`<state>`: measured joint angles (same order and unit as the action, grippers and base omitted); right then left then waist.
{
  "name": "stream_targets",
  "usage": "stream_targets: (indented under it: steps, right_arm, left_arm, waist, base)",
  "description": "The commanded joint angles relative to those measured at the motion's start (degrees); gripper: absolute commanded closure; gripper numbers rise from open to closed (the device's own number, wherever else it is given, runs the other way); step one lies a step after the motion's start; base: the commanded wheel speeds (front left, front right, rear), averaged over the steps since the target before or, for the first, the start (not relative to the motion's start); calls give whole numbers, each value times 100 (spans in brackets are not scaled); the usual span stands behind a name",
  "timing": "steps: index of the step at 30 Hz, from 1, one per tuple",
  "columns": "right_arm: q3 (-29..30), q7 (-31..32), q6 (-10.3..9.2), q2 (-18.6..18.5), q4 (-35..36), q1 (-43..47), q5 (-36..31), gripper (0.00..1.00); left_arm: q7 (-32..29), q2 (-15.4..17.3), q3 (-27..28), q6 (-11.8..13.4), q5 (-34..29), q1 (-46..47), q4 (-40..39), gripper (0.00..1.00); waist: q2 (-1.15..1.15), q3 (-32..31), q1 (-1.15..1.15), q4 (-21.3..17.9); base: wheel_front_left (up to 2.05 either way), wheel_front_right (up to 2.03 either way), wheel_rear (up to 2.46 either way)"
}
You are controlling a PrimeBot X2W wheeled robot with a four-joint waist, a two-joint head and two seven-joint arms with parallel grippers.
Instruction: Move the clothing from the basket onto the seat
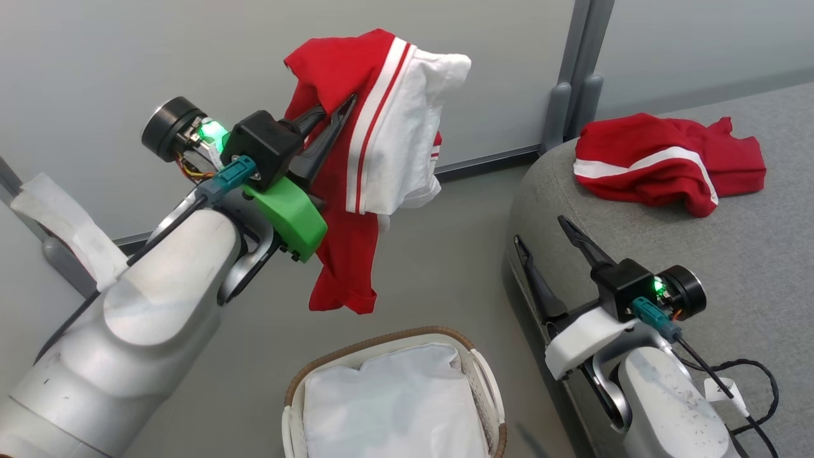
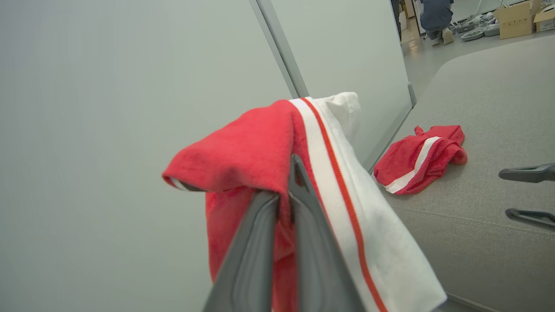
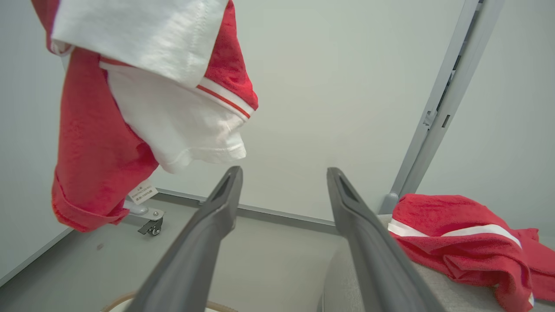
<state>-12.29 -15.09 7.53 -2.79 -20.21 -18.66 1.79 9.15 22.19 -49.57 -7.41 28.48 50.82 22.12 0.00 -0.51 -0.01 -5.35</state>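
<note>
Second piece is in hand. My left gripper is pinched tight on the red shirt with white sleeves, dangling in the air left of the seat, above and beyond the basket, which looks down to its white liner. The other red garment lies on the seat, far side. My right gripper is spread wide, empty, at the seat's near edge. Next up, I reckon: swing the left arm a little right over the basket, then release.

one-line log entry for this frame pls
left tool: shut on sleeved garment, aloft | right tool: open, empty | other garment: on seat | basket: liner showing
</note>
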Motion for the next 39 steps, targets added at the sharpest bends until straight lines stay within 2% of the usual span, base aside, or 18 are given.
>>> stream_targets:
  steps: [1, 16, 28, 35, 36, 37, 38, 39]
  right_arm:
    - [-67, -12, -8, -20, -69, -96, 30, 0]
    - [-377, -12, -8, -19, -1345, -1103, -469, 0]
    - [-1000, -12, -8, -47, -2465, -1788, -47, 0]
    - [-1567, -12, -8, -252, -2533, -2038, 436, 2]
    - [-1637, -12, -8, -285, -2486, -2069, 510, 54]
    - [-1687, -12, -8, -321, -2440, -2093, 565, 76]
    - [-1720, -12, -8, -344, -2411, -2096, 602, 76]
    - [-1739, -12, -8, -358, -2377, -2101, 630, 93]
  left_arm:
    - [0, 9, -36, -4, 41, 127, -65, 100]
    - [31, -53, -620, -1, 172, 389, -761, 100]
    - [74, -100, -970, -1, 311, 488, -1072, 100]
    - [129, -42, -1132, -1, 465, 476, -1105, 100]
    - [146, -32, -1145, -1, 506, 463, -1090, 100]
    - [156, -25, -1151, -1, 530, 444, -1072, 100]
    - [153, -18, -1159, -1, 550, 431, -1059, 100]
    - [157, -12, -1158, -1, 576, 416, -1038, 100]
  waist:
    - [0, -4, 1, 22]
    - [0, 0, 1, 316]
    - [0, -76, 1, 522]
    - [0, -97, 1, 593]
    - [0, -95, 1, 598]
    - [0, -93, 1, 601]
    - [0, -90, 1, 604]
    - [0, -86, 1, 606]
  base:
    - [0, 0, 0]
    - [0, 0, 0]
    - [0, 0, 0]
    - [0, 0, 0]
    - [0, 0, 0]
    - [0, 0, 0]
    - [0, 0, 0]
    - [0, 0, 0]
